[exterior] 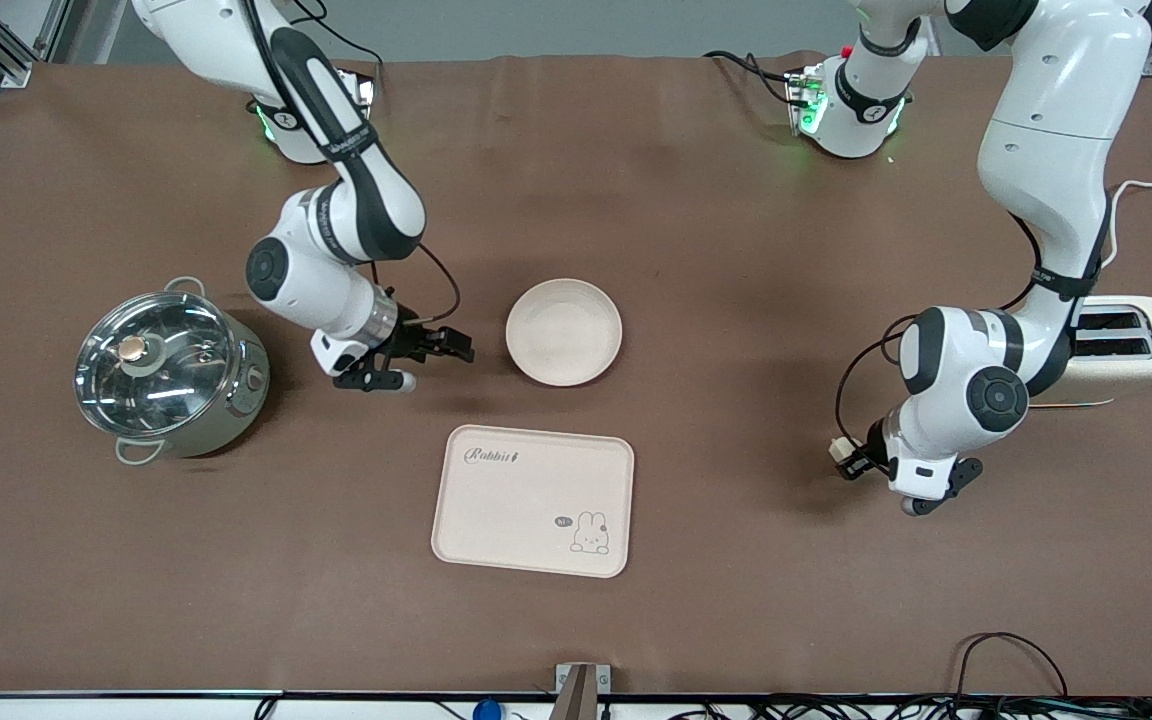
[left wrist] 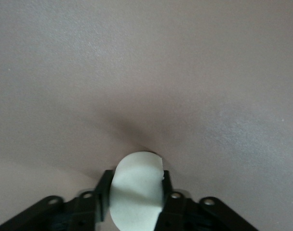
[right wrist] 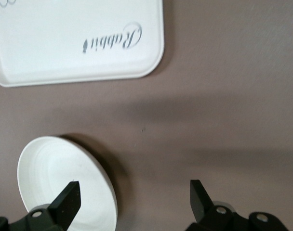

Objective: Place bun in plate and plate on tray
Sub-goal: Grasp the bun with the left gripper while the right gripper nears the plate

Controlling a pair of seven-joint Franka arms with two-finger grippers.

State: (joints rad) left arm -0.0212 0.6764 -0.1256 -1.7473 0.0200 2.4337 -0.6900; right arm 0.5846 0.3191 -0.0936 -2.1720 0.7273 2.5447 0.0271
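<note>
Cream-white and rounded, the small bun [left wrist: 137, 190] is clamped between the closed fingers of the left gripper [exterior: 848, 458], which is held over bare brown tablecloth [exterior: 736, 300] toward the left arm's end of the table, near a cream toaster [exterior: 1131, 345]. The right gripper [exterior: 436, 355] is held with its fingers spread wide and nothing between them, just beside the round, shallow cream-white plate [exterior: 564, 331]. The cream rectangular tray [exterior: 532, 500] with the "Rabbit" script is seen nearer the front camera than the plate, apart from it, and a steel pot with a glass lid [exterior: 168, 372] is seen toward the right arm's end.

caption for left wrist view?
Left gripper shut on small cream-white bun above bare brown table.
</note>
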